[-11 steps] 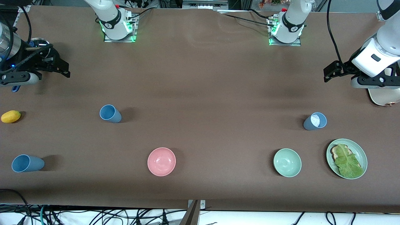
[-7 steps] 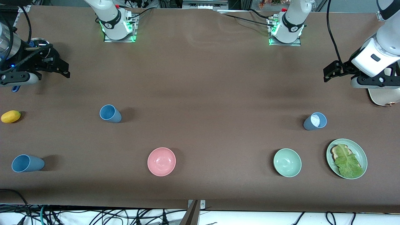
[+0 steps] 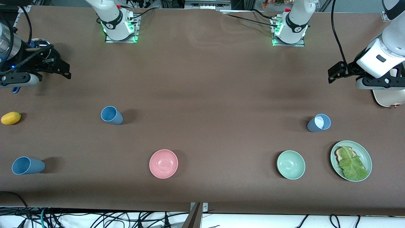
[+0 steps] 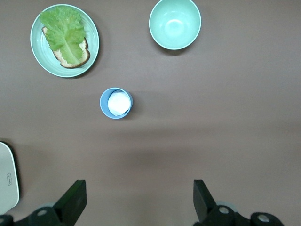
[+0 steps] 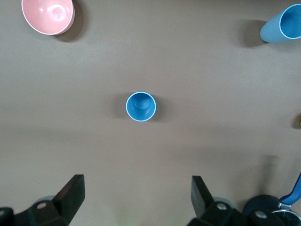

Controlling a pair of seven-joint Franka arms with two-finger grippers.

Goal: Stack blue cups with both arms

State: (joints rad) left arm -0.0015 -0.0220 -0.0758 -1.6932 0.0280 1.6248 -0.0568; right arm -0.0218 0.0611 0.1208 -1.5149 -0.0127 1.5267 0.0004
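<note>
3 blue cups, both pincers aloft and wide.
Left pincer point(image 4: 136, 203) above slate-blue cup point(image 4: 116, 103); right pincer point(image 5: 135, 200) above sky-blue cup point(image 5: 140, 106).

Free room and obstacles. Left gripper point(image 3: 336, 72), fingers spread wide, hangs over bare tabletop point(image 3: 202, 88) at the left arm's end; beneath it the slate-blue cup point(image 4: 116, 103) stands alone, open on all sides. Nearer the front camera, the mint-green bowl point(image 3: 290, 164) and the plate point(image 3: 364, 153) flank a gap. Right gripper point(image 3: 63, 71), likewise spread, hangs at the right arm's end; the sky-blue cup point(image 5: 140, 106) stands clear, with the pink bowl point(image 3: 163, 163) and a second sky-blue cup point(image 3: 27, 165) well apart.
</note>
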